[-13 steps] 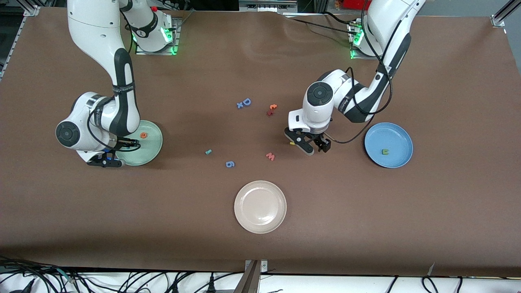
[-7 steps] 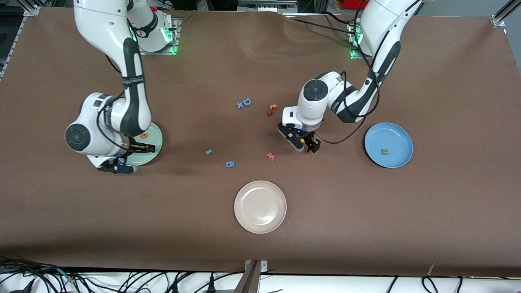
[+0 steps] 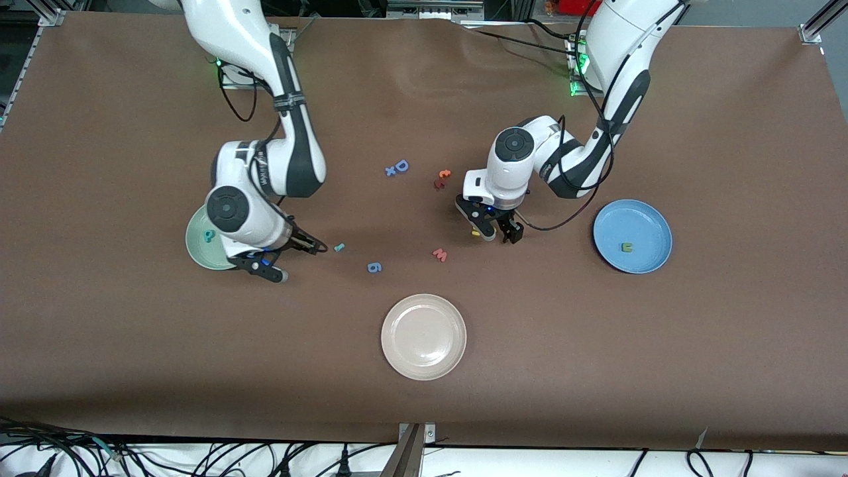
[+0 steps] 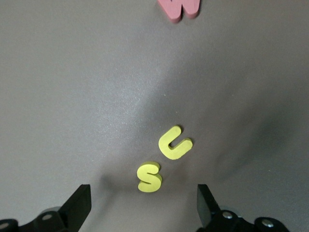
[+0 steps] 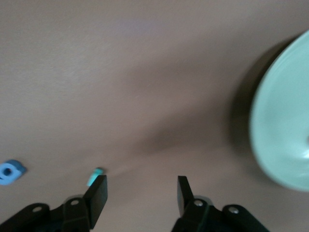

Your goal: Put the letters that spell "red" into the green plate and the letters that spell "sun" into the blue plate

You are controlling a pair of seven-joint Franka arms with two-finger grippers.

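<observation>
Left end effector [image 3: 491, 230]: spread wide, empty, low over s [image 4: 149, 177] and u [image 4: 174, 143], front view mid-frame.
Right end effector [image 3: 301, 262]: parted, empty, just beside r [image 3: 339, 247], near green plate [image 3: 197, 252].
Placed: n [image 3: 626, 247] in blue plate [image 3: 646, 222]; d [image 3: 209, 235] in green plate.
Handling: probably light, soft foam; thin, flat, matte; pinch gently across opposite edges.

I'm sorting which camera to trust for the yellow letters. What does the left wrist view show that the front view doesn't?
Only the left wrist view: the yellow s and yellow u lying apart on the table, between the open left gripper fingers. Only the front view: the blue plate holding the green n, and the right gripper. Both: the pink w.
</observation>
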